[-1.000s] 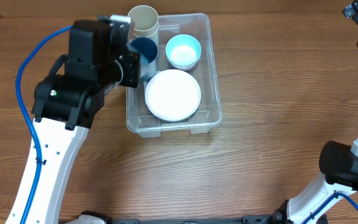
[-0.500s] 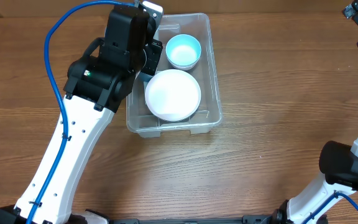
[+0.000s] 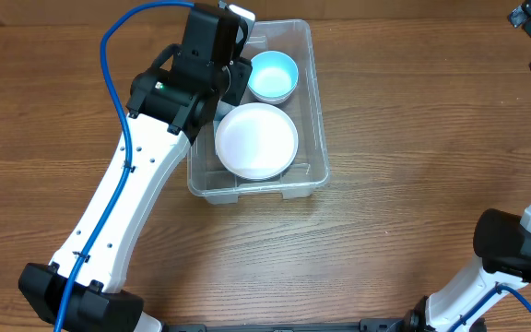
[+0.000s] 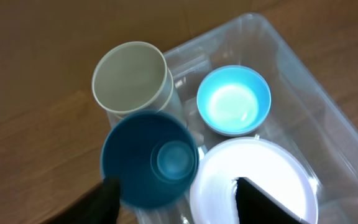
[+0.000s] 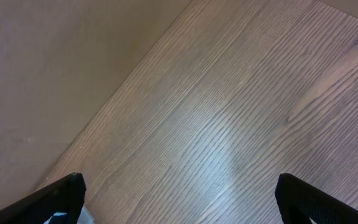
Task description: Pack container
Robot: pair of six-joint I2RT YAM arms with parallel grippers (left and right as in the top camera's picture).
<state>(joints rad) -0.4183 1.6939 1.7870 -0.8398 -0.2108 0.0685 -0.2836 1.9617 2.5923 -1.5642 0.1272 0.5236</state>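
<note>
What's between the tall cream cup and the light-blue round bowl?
Nothing; only bare floor of the clear rectangular plastic bin, seen in the left wrist view.

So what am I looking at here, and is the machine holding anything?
These are two robot arms at a wooden table. One picture looks down from a fixed camera overhead. The other two come from a camera on each wrist. The white and black left arm reaches over a large clear plastic bin holding a round white plate and a light blue bowl. Its wrist camera shows a dark blue cup and a cream cup, upright side by side. Its jaws stand open above them, holding nothing. The right arm has its jaws open too, over bare wood.
</note>
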